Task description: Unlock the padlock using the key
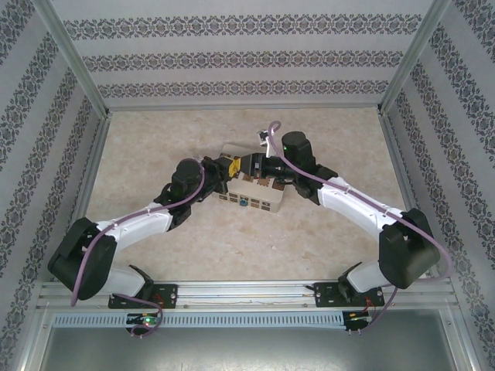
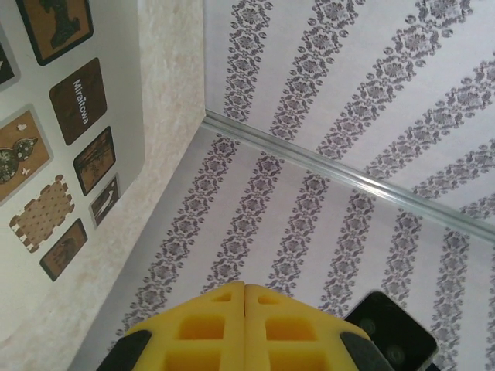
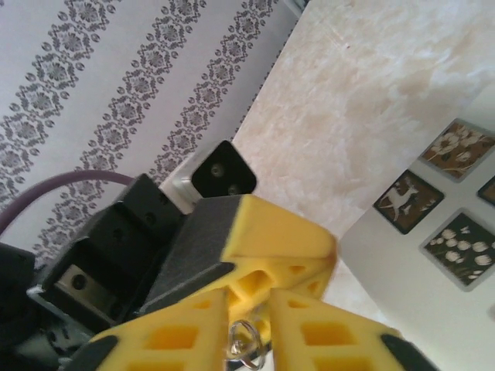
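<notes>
Right gripper [image 3: 247, 317]: yellow cut-out fingers narrowly apart, thin silver ring [image 3: 242, 345] in the gap. Left gripper [image 2: 245, 297] pressed closed, meeting it tip to tip above white box [image 1: 249, 195] with square brown tiles. Tiny blue padlock [image 1: 244, 202] on box's near wall; key too small to tell. Marbled table [image 1: 332, 147], patterned walls [image 1: 232, 58] beyond.

In the top view the left arm [image 1: 131, 228] was bent at its elbow in the lower left and the right arm [image 1: 356, 205] in the lower right, their wrists meeting nose to nose at the centre. The left gripper [image 2: 246, 325] had its yellow fingers [image 2: 205, 328] pressed flat together. The right gripper [image 3: 246, 344] had a narrow gap between its fingers.
</notes>
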`<state>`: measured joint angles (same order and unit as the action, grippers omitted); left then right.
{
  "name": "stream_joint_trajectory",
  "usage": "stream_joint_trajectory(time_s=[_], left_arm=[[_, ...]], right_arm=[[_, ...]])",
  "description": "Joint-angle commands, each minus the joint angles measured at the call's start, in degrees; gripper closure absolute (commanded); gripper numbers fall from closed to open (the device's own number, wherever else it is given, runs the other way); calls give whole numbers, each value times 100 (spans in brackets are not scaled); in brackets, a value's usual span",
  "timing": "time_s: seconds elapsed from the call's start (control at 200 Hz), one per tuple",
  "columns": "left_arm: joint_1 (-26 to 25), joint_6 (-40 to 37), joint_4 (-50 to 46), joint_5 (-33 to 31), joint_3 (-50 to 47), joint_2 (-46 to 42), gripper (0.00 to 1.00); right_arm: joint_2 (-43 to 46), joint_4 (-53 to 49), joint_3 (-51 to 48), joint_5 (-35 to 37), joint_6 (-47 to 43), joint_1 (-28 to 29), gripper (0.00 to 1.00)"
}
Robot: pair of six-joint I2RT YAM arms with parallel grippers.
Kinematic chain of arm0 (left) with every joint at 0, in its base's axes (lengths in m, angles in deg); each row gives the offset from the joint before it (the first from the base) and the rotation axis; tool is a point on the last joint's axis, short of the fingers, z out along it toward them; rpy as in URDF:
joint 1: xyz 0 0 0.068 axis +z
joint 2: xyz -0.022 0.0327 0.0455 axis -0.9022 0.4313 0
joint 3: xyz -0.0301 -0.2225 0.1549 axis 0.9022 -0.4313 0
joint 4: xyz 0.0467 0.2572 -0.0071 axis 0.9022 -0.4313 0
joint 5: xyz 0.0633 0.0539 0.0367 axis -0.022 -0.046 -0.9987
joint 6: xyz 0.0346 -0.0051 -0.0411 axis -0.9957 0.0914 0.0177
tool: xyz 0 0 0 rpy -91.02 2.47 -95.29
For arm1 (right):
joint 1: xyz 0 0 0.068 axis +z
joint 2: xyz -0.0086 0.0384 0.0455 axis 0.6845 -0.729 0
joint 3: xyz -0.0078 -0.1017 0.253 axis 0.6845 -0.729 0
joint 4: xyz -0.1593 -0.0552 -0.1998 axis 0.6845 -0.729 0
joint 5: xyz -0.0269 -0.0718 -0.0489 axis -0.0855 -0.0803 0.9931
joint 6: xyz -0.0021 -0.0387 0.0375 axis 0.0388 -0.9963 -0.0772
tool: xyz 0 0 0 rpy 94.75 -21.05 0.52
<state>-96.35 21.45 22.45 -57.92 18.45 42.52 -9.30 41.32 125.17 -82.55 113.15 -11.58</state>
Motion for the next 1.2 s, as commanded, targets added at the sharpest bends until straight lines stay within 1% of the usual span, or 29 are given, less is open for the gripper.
stream_joint_trajectory(time_s=[0.0,0.04,0.12,0.13,0.195,0.245,0.31,0.385,0.465,0.56,0.675,0.884,1.194], left_arm=[[-60,-1506,-746,-172,341,-482,100],[-52,-2149,-973,-318,446,-644,100],[-53,-3316,-1501,-557,639,-965,100],[-47,-3564,-1522,-567,656,-999,100],[-40,-4364,-1534,-661,647,-1219,100],[-36,-4876,-1197,-654,519,-1344,100],[-31,-5321,-823,-594,364,-1458,100],[-9,-5766,-520,-390,285,-1502,100],[0,-6184,-410,9,388,-1456,100],[-3,-6278,-351,176,481,-1387,100],[-5,-6153,-74,220,492,-1278,100],[-2,-5962,161,127,431,-1195,100],[-3,-5929,150,48,375,-1245,100]], right_arm=[[410,171,-199,67,37,-143,66],[552,196,-306,75,42,-211,61],[799,281,-493,39,63,-334,55],[829,297,-518,23,70,-350,54],[1003,451,-647,-132,131,-431,50],[1093,603,-710,-326,196,-477,47],[1174,860,-765,-564,314,-490,45],[1190,1281,-831,-817,533,-468,44],[1165,1734,-871,-959,774,-397,44],[1054,2018,-833,-988,912,-221,44],[873,2320,-792,-924,1060,-24,48],[570,2473,-723,-922,1177,241,53],[163,2674,-489,-874,1286,377,59]])
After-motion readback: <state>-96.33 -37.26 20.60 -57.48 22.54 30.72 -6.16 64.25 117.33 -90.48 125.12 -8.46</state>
